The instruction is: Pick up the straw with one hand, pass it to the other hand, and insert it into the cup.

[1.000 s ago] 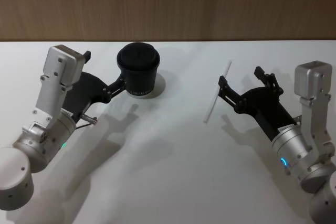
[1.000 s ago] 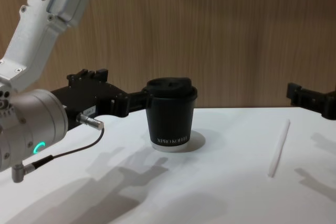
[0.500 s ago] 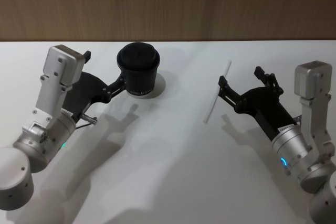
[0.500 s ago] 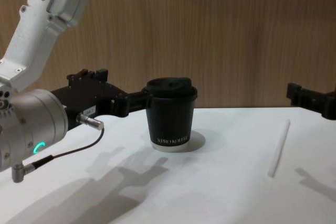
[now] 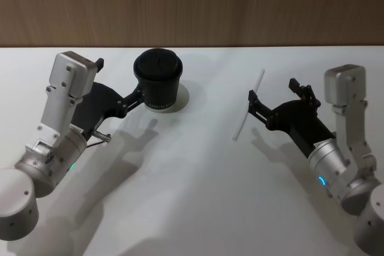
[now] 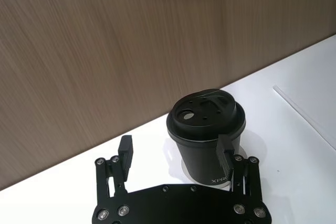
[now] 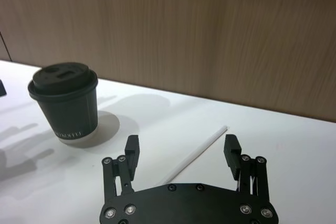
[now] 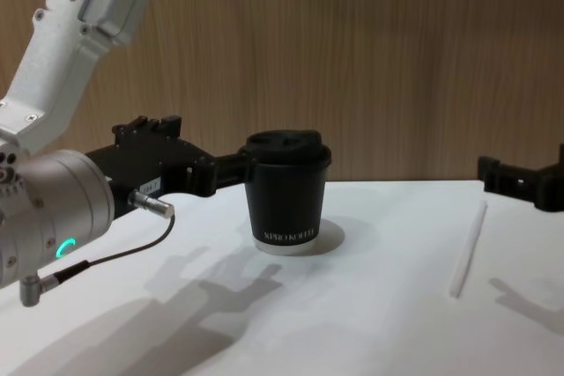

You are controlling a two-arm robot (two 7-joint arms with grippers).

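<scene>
I saw a bare white table [image 5: 192, 190] running back to a wood-panelled wall [image 5: 240, 4]. On the left, the left gripper [image 6: 175, 150] had its fingers spread wide and empty, with one finger right at the side of the cup [image 5: 158, 85]. The cup stood upright near the table's back edge with its lid on, so its contents were hidden. Well to its right, the straw [image 5: 248, 106] lay flat on the table. The right gripper [image 5: 272, 89] was close beside it, fingers parted, holding nothing.

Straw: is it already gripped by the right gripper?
No: the straw lies flat on the white table, and the right gripper is open, its fingers standing well apart from it.
</scene>
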